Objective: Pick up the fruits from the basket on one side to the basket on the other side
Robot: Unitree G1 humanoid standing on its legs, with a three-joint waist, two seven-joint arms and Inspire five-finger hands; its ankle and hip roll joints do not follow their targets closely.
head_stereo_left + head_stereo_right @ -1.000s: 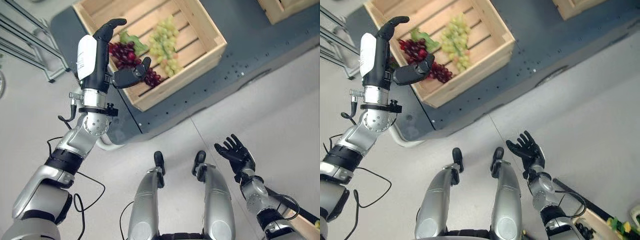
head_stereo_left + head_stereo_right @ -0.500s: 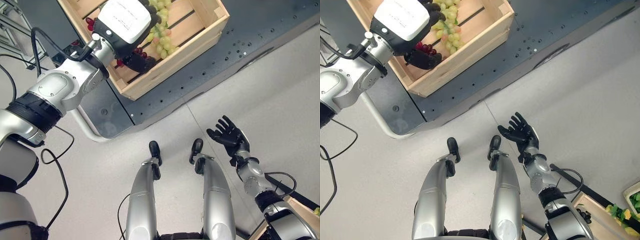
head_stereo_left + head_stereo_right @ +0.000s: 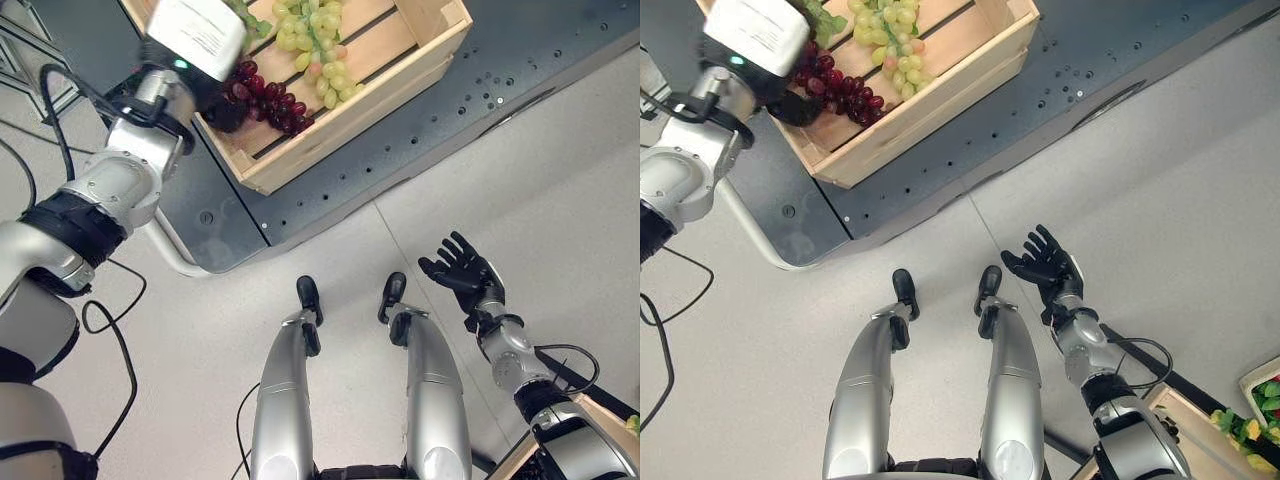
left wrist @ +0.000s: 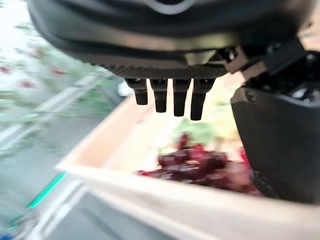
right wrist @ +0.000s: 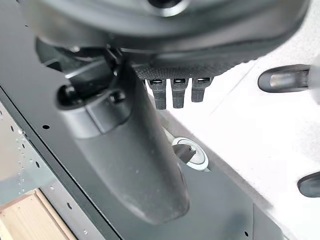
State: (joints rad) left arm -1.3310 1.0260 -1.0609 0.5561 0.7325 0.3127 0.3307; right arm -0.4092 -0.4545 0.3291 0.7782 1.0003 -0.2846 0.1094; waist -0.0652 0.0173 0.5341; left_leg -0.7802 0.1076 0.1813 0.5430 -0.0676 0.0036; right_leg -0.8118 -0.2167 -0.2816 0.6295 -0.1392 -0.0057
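Grapes are the worry: the red grapes (image 3: 268,97) lie in the wooden crate (image 3: 400,75) beside the green grapes (image 3: 315,45), and my left hand (image 3: 200,45) hangs just over them, fingers straight, nothing held. Closing off-centre could strip berries loose. My right hand (image 3: 460,272) idles low, spread open, fingers down.

Bright even overhead light flooding the pale floor (image 3: 560,170), soft shadows lying under the crate (image 3: 340,110), left wrist view smearing with motion blur, grapes (image 4: 200,165) showing out of focus, right wrist view staying sharp
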